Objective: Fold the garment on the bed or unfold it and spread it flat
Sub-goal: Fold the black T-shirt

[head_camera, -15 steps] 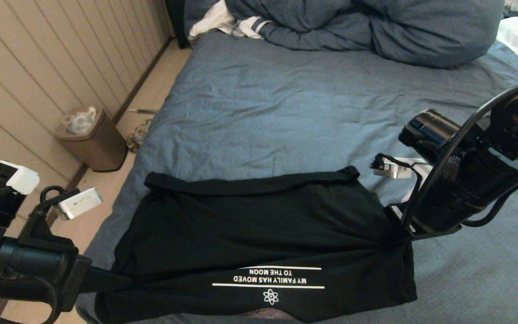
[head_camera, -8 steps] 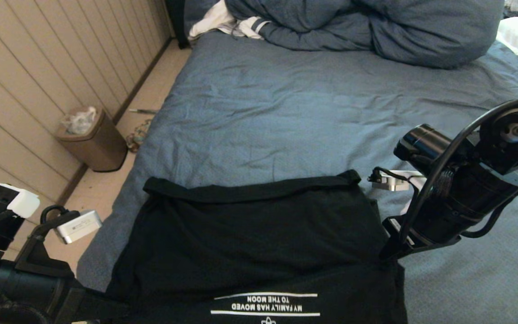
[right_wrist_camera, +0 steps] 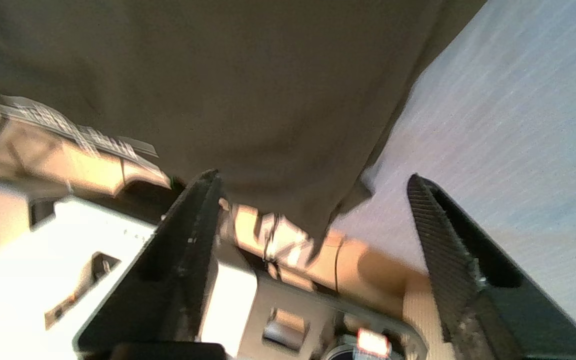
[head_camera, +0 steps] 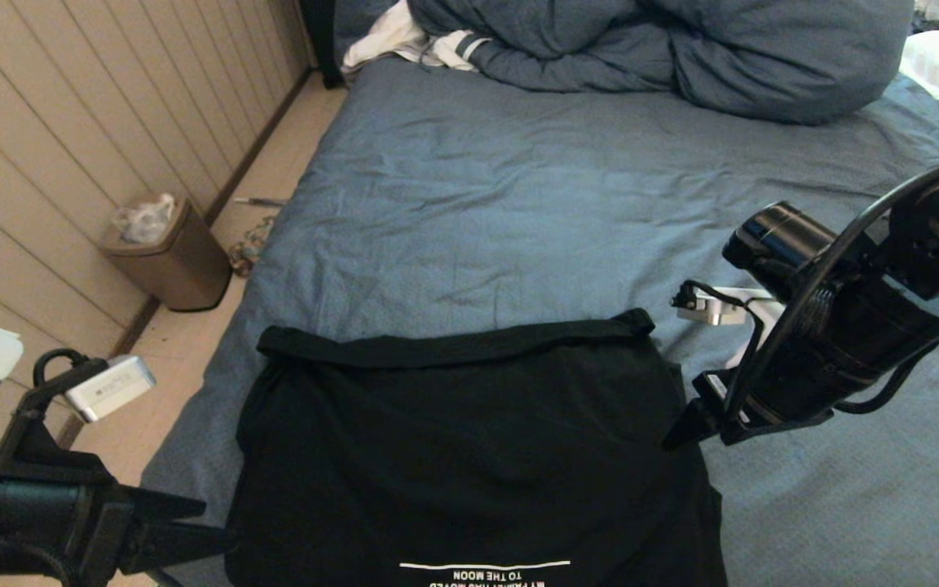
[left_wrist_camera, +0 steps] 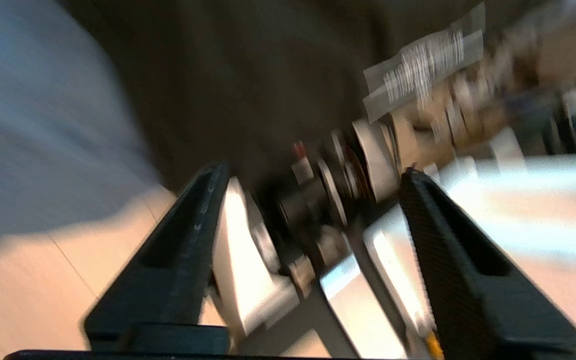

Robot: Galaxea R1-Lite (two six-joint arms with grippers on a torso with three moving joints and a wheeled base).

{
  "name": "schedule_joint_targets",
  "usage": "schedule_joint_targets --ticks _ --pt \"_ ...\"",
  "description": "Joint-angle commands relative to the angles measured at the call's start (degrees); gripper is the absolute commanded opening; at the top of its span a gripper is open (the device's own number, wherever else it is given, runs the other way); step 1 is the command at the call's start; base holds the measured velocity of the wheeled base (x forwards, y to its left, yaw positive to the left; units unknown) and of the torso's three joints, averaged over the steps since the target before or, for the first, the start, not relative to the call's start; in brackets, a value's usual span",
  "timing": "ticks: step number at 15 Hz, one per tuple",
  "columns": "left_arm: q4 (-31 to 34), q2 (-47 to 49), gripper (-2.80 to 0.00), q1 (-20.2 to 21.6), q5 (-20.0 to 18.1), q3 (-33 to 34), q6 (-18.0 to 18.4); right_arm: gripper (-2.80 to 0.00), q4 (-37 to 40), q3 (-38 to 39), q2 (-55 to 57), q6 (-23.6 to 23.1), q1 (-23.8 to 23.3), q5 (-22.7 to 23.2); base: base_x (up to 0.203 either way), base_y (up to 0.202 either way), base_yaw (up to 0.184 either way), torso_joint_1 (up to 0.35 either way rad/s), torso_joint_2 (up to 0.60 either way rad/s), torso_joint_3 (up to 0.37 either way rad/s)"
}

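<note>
The garment [head_camera: 469,456], a black T-shirt, is shown lying on the near part of the bed [head_camera: 518,212], with its far edge folded into a thick band running left to right. White lettering under a white line is seen at the near edge of the shirt, cut off by the lower border of the head view. The slate-blue sheet of the bed is wrinkled and is left bare beyond the shirt as far as the duvet.

The left pincer [head_camera: 217,534] is placed at the near left edge of the garment, with its dark fingers [left_wrist_camera: 168,280] spread wide and nothing held between them; whether the tips touch the cloth cannot be told. The right pincer [head_camera: 677,432] is placed at the right edge of the garment, likewise spread wide and empty, as is shown in the right wrist view by the two fingers [right_wrist_camera: 178,260] standing well apart over cloth and sheet.

A bulky blue duvet [head_camera: 665,49] is heaped at the far end of the bed, with white striped clothing [head_camera: 412,41] beside it on the left. A brown waste bin [head_camera: 168,257] is seen on the floor to the left of the bed, against a panelled wall [head_camera: 70,122]
</note>
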Motion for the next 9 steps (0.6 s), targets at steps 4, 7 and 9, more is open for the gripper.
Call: schedule_joint_targets --ticks 4,7,9 --pt "-2.48 6.81 -2.80 1.72 0.22 -11.43 -4.04 -2.80 0.28 -15.57 1.38 1.45 -0.27 0.12 0.000 0.000 0.000 0.000 0.00 0.000" --pt "-2.93 13.98 -2.80 -5.64 0.29 -16.09 -6.97 -2.80 -0.43 -18.30 7.79 3.31 3.99 0.07 0.000 0.000 0.000 0.000 0.00 0.000" --pt "-3.46 17.83 -2.80 -9.22 0.27 -19.14 -9.60 -2.80 -6.20 -18.73 11.42 6.21 7.10 -0.12 0.000 0.000 0.000 0.000 0.00 0.000"
